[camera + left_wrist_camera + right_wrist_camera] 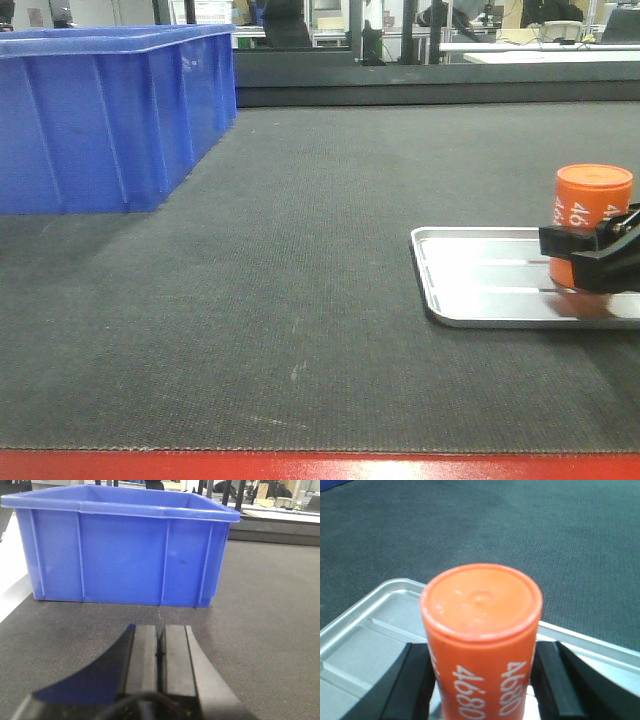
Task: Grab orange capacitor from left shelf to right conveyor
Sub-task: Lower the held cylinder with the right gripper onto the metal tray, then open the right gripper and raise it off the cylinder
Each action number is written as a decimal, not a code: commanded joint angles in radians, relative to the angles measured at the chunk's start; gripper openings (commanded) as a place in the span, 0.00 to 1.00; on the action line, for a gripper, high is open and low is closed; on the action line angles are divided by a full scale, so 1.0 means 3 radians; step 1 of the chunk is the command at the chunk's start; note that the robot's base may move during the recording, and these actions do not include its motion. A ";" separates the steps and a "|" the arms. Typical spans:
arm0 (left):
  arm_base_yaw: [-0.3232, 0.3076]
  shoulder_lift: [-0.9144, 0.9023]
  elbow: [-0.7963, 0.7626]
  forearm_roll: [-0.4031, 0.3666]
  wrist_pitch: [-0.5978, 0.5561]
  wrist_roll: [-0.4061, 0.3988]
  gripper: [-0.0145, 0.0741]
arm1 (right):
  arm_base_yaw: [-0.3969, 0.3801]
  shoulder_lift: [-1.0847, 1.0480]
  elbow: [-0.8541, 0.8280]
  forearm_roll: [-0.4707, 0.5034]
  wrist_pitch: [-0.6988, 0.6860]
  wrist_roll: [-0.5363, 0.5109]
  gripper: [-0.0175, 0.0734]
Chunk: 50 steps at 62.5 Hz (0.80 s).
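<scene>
The orange capacitor [592, 200] stands upright between the black jaws of my right gripper [585, 255], at the right edge of the front view. In the right wrist view the capacitor [482, 625] fills the middle, with "4680" on its side, and my right gripper [484, 680] is shut on it, a finger against each side. It is over the silver tray; I cannot tell whether its base touches. The dark conveyor belt [300, 280] has a red front edge [300, 467]. My left gripper [160, 640] is shut and empty, low over the belt. The left shelf is out of view.
A flat silver tray [480, 270] lies on the belt at the right and shows under the capacitor in the right wrist view [365, 635]. A large blue plastic bin [100, 120] stands on the belt at the back left, directly ahead of my left gripper [125, 555].
</scene>
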 commanded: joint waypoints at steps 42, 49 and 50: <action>-0.0011 -0.0064 -0.0018 0.0000 -0.0287 0.0002 0.05 | 0.0106 -0.1894 -0.0061 -0.0019 0.1720 0.0389 0.87; -0.0011 -0.0064 -0.0018 0.0000 -0.0287 0.0002 0.05 | 0.0159 -0.2499 -0.0183 -0.0019 0.2534 0.0543 0.77; -0.0011 -0.0064 -0.0018 0.0000 -0.0287 0.0002 0.05 | 0.0167 -0.2596 -0.0219 -0.0019 0.2698 0.0549 0.75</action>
